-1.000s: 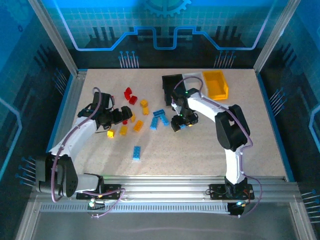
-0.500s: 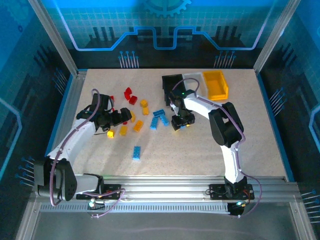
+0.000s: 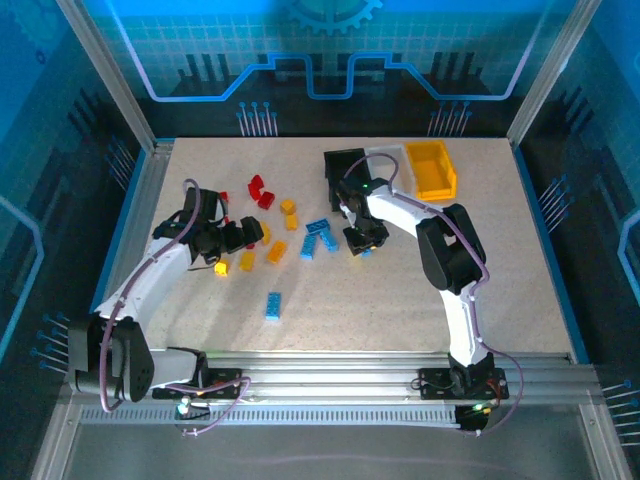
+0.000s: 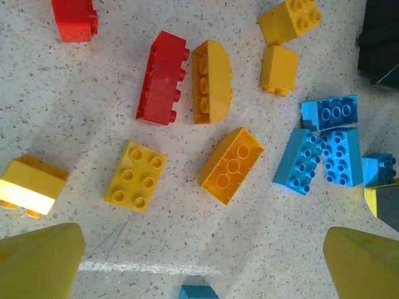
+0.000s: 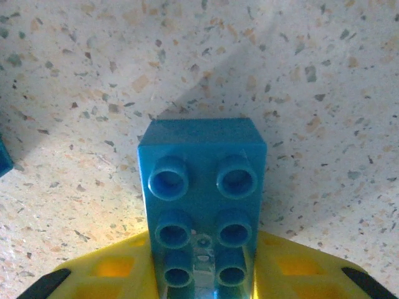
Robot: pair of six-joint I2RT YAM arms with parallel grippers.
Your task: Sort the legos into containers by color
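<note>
My right gripper (image 5: 202, 274) is shut on a light blue lego (image 5: 201, 187) resting on the table; its yellow fingers (image 5: 112, 271) press both long sides. From above, this gripper (image 3: 362, 243) sits just in front of the black container (image 3: 343, 170), with the white container (image 3: 385, 155) and the yellow container (image 3: 432, 168) beside it. My left gripper (image 4: 202, 261) hangs open over loose legos: a yellow one (image 4: 136, 175), an orange one (image 4: 232, 165), a red one (image 4: 163, 78) and a blue cluster (image 4: 324, 156). Seen from above, the left gripper (image 3: 240, 238) is at the middle left.
More legos lie scattered: red ones (image 3: 258, 190), yellow ones (image 3: 288, 212), blue ones (image 3: 320, 235) between the arms, and a lone blue brick (image 3: 273, 304) nearer the front. Metal frame posts border the table on all sides.
The right gripper's fingers have closed onto the blue lego and its wrist has shifted slightly away from the front edge. The left arm has stayed nearly still.
</note>
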